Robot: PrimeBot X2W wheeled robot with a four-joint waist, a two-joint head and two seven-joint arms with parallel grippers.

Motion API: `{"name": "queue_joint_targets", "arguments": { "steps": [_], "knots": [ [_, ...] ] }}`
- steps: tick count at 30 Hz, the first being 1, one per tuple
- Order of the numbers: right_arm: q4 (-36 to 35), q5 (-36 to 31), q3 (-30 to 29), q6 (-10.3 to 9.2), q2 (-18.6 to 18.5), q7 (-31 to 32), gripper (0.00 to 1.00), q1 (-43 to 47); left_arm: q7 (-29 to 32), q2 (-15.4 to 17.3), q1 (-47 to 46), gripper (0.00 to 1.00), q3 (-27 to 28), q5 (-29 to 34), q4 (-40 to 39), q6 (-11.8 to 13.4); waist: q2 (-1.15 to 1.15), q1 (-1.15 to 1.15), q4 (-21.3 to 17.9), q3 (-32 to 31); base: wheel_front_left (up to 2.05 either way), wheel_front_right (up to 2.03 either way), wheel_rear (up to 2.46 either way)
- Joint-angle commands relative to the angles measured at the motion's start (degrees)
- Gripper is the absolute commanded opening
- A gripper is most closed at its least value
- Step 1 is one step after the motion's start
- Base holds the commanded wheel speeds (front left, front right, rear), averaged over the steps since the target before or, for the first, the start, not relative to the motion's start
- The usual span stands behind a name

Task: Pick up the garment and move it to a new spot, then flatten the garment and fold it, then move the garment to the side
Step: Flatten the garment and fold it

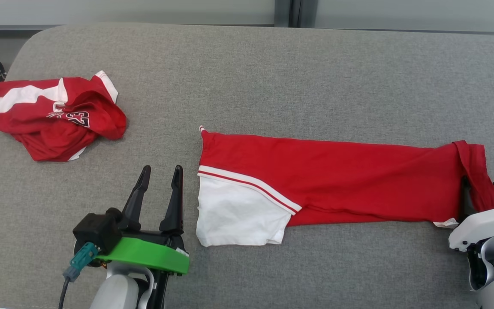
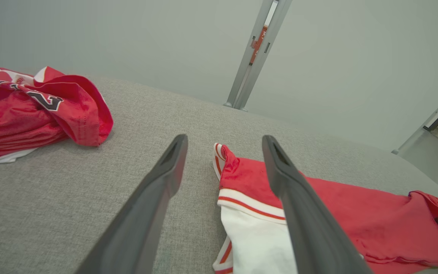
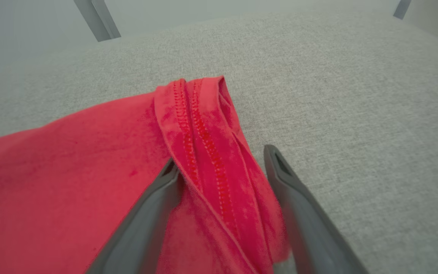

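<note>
The garment point(image 1: 328, 180) is red with a white panel at its left end and lies as a long folded strip across the grey padded table point(image 1: 272, 64). My left gripper point(image 1: 162, 171) stands open just left of the white panel point(image 2: 257, 243), not touching it. In the left wrist view my left gripper point(image 2: 224, 140) points past the garment's near corner point(image 2: 242, 175). My right gripper point(image 1: 482, 195) is at the strip's right end. In the right wrist view my right gripper point(image 3: 222, 161) is open, and the stitched red hem point(image 3: 203, 140) lies between its spread fingers.
A second red and white jersey point(image 1: 54, 118) lies crumpled at the table's far left, also seen as a red heap point(image 2: 32, 114) in the left wrist view. Pale wall panels and a metal post point(image 2: 253, 53) stand behind the table. Bare grey cloth stretches behind the strip.
</note>
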Motion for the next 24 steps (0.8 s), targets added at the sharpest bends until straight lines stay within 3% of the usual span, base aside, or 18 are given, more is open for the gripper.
{"name": "queue_joint_targets", "arguments": {
  "steps": [1, 10, 11, 12, 13, 24],
  "knots": [
    [1.13, 0.47, -0.26, -0.09, 0.07, -0.17, 1.00, -0.78, -0.02, 0.09, -0.90, 1.00, -0.10, 0.06, 0.14, -0.26, 0.00, 0.00, 0.21, 0.19, 0.00, 0.00, 0.00],
    [6.10, 3.67, 1.84, -0.08, 0.91, -0.02, 1.00, -3.30, -0.02, 0.09, -1.24, 1.00, -0.54, 0.33, 0.28, -0.37, 0.00, 0.00, 0.21, 0.78, 0.00, 0.00, 0.00],
    [6.40, 4.22, 2.33, -0.08, 0.85, -0.02, 0.49, -3.41, -0.01, 0.09, -1.26, 1.00, -0.51, 0.43, 0.32, -0.31, 0.00, 0.00, 0.14, 0.76, 0.00, 0.00, 0.00],
    [6.53, 4.47, 2.58, -0.08, 0.70, -0.01, 0.17, -3.46, -0.02, 0.09, -1.26, 1.00, -0.48, 0.44, 0.33, -0.31, 0.00, 0.00, 0.09, 0.74, 0.00, 0.00, 0.00],
    [6.75, 4.95, 3.04, -0.08, 0.43, -0.01, 0.00, -3.52, -0.02, 0.09, -1.22, 1.00, -0.43, 0.46, 0.37, -0.32, 0.00, 0.00, -0.02, 0.65, 0.00, 0.00, 0.00],
    [7.23, 4.36, -4.00, -0.15, -6.24, -0.11, 0.00, -2.69, -0.02, 0.09, -0.37, 1.00, -0.84, 0.21, 0.84, -0.36, 0.00, 0.00, -0.79, -0.55, 0.00, 0.00, 0.00]
  ]
}}
